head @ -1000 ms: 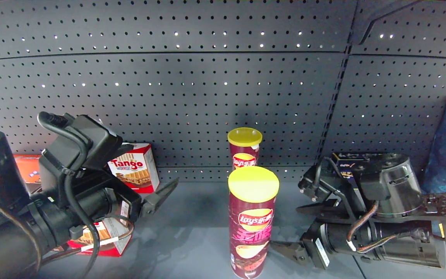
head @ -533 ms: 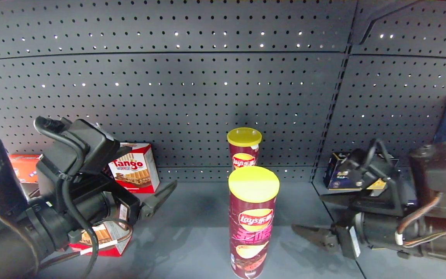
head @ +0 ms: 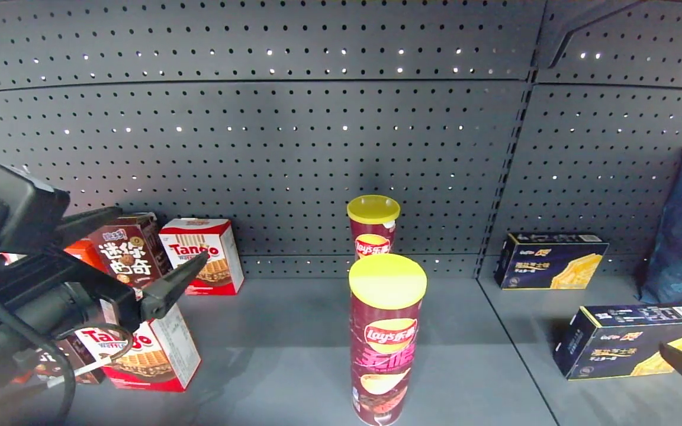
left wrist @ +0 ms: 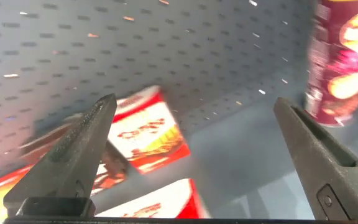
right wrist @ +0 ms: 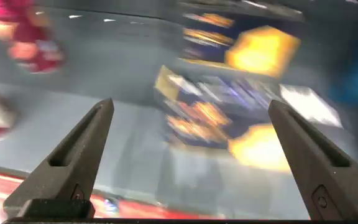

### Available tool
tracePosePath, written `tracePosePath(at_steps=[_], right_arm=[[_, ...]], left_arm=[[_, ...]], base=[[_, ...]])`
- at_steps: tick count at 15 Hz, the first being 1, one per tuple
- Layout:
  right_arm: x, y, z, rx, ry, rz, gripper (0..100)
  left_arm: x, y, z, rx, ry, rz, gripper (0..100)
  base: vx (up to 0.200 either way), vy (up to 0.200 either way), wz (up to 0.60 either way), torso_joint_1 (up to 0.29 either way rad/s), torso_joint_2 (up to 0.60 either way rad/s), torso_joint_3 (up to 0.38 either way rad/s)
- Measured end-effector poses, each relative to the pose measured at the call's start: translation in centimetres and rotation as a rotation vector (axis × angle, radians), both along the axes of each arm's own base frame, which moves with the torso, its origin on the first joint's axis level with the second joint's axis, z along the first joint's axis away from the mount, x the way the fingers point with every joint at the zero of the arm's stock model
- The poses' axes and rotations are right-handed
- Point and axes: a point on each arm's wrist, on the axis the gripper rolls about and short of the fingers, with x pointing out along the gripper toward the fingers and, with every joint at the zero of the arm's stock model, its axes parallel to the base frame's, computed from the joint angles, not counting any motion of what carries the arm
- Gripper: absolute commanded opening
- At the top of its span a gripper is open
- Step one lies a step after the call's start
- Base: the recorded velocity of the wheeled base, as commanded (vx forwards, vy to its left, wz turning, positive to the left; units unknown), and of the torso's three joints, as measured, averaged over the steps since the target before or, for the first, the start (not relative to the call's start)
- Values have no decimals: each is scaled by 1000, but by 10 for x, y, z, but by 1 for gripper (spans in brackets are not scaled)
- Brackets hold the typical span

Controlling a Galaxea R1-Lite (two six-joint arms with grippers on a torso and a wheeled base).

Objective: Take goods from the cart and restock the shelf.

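A dark perforated back panel (head: 258, 148) is seen behind a grey shelf (head: 293, 331). Two maroon chip canisters with yellow lids are stood upright at the middle, the front canister (head: 386, 343) directly before the rear canister (head: 373, 228). At the left, a red-and-white wafer box (head: 202, 254) is set beside a brown biscuit box (head: 128, 251). Two dark blue wafer boxes (head: 631, 340) are laid at the right, well apart from the canisters. The left gripper (left wrist: 194, 102) is held near the left-hand boxes, its fingers spread wide with nothing grasped. The right gripper (right wrist: 190, 104) is likewise released and empty, faced toward the blue boxes.
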Motion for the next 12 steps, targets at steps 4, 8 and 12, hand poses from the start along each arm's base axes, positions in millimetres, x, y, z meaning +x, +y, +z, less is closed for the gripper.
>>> tracePosePath(at_steps=[4,8,12], right_arm=[[-53,-9,-56,-12,-71,-163,100],[-78,-8,-89,-9,-85,-186,100],[-84,-8,-95,16,-119,-127,100]], left_arm=[[-17,10,4,-12,-47,69,100],[-60,29,4,-9,-112,116,100],[-115,52,-20,37,-36,126,100]], base=[[0,0,0,0,0,0],[0,0,0,0,0,0],[0,0,0,0,0,0]])
